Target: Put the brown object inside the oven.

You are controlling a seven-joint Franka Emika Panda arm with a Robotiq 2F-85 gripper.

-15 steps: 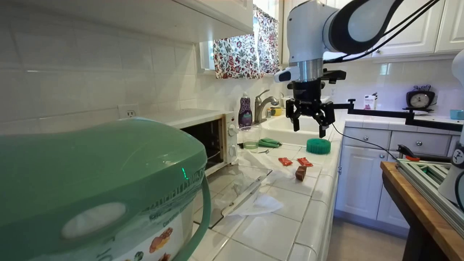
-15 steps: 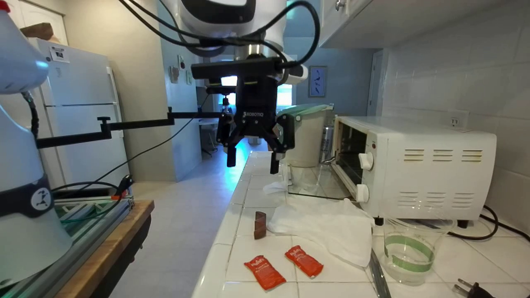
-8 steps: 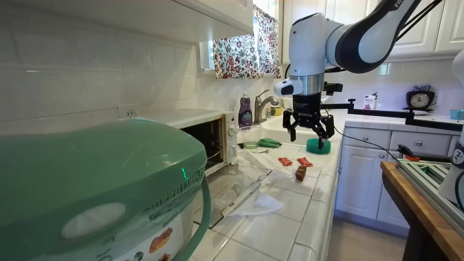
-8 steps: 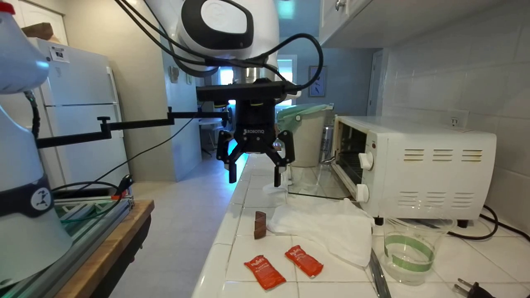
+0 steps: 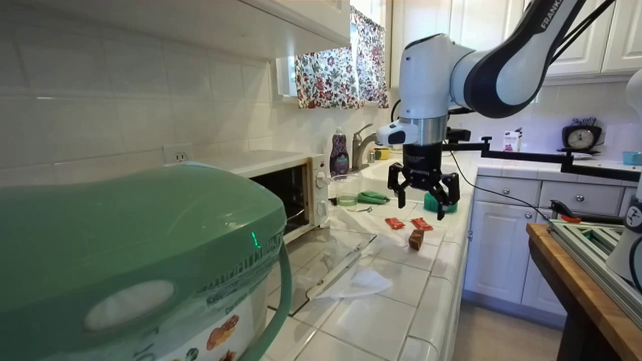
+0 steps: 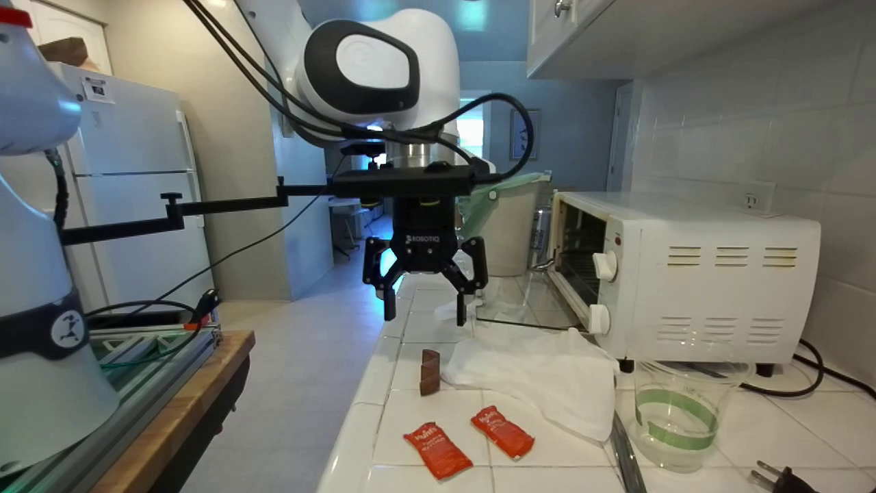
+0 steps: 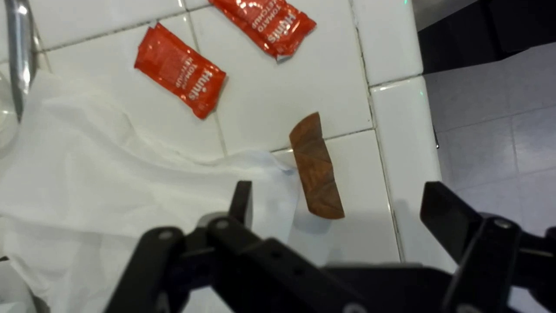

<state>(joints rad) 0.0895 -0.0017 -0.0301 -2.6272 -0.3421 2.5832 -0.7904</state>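
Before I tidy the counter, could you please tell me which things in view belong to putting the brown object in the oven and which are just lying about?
Part of the job:
brown object, not yet gripped
toaster oven, standing open
gripper, open

Just lying about:
red ketchup packets
rumpled white sheet
clear cup
purple bottle

In an exterior view, white tiled counter (image 5: 371,321) seen lengthwise over close-by domed green plastic container (image 5: 135,235). In an exterior view, faced from opposite end; boxy white toaster oven (image 6: 725,281) shown in both exterior views. Wrist view aimed down, close, past black 2-fingered gripper (image 7: 339,202). Small angular brown lump (image 7: 315,167) shared by all 3 views.
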